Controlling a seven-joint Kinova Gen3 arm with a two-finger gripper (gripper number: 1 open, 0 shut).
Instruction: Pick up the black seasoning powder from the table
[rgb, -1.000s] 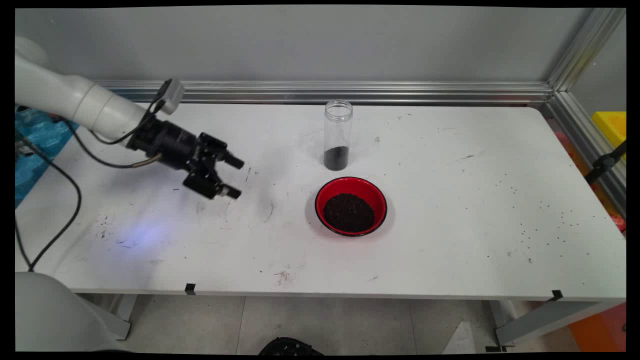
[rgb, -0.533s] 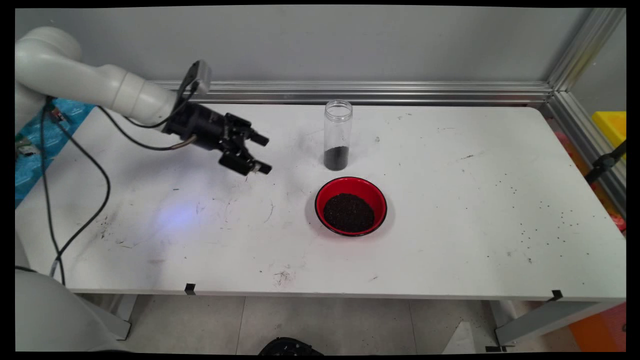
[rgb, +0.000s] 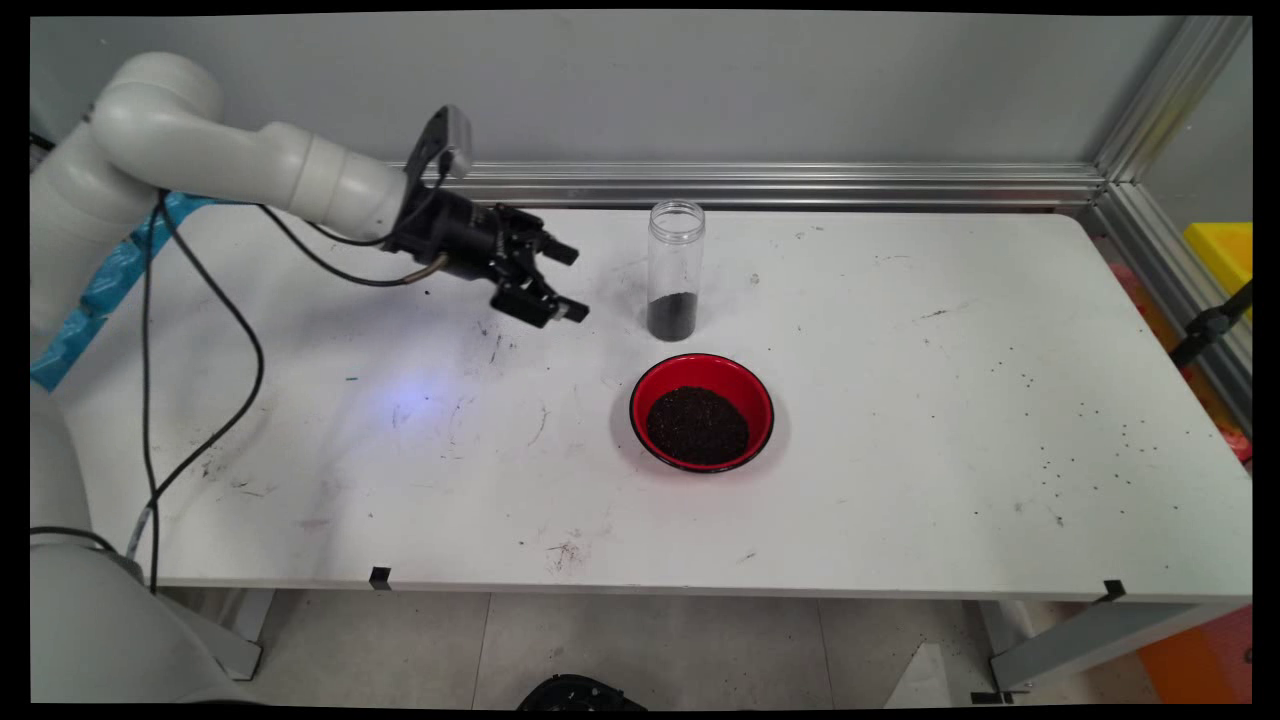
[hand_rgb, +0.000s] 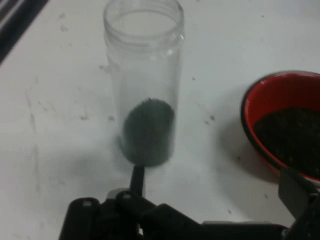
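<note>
A tall clear jar (rgb: 676, 270) stands open-topped on the white table (rgb: 900, 400), with a little dark granular stuff in its bottom. In the hand view the jar (hand_rgb: 145, 85) stands straight ahead of me, upright. My gripper (rgb: 568, 282) hangs just left of the jar, a short gap away, open and holding nothing. A red bowl (rgb: 702, 411) filled with the same dark grains sits just in front of the jar; the hand view shows the bowl (hand_rgb: 285, 125) at the right.
Black cables (rgb: 200, 330) hang from the arm over the table's left part. An aluminium rail (rgb: 800, 185) runs along the back edge and down the right side. Dark specks are scattered on the table's right part (rgb: 1090, 450).
My gripper has travelled right and toward the back of the table, from the left-middle area to just beside the jar. It stays open. Jar and bowl have not moved.
</note>
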